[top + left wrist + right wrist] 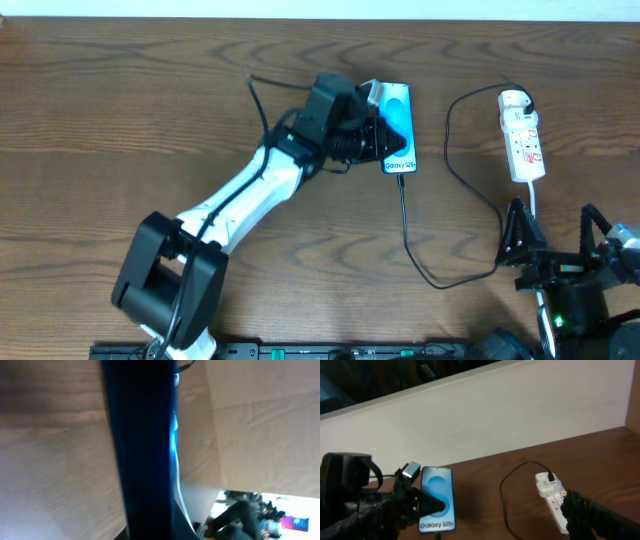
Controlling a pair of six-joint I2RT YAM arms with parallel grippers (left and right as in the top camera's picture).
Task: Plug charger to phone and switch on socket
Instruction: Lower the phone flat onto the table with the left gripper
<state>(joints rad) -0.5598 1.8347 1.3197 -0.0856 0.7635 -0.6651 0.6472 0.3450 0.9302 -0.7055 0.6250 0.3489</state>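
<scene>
Two arms are at the table. The left gripper hovers above the phone, which lies flat near the far edge, and its fingers are pressed together. The charger runs from the socket on the right to the phone's near end. The right gripper sits near the socket, fingers spread wide, holding nothing.

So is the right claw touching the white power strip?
Apart. The overhead view shows bare brown table between the fingertips of the open right gripper and the near end of the socket.
</scene>
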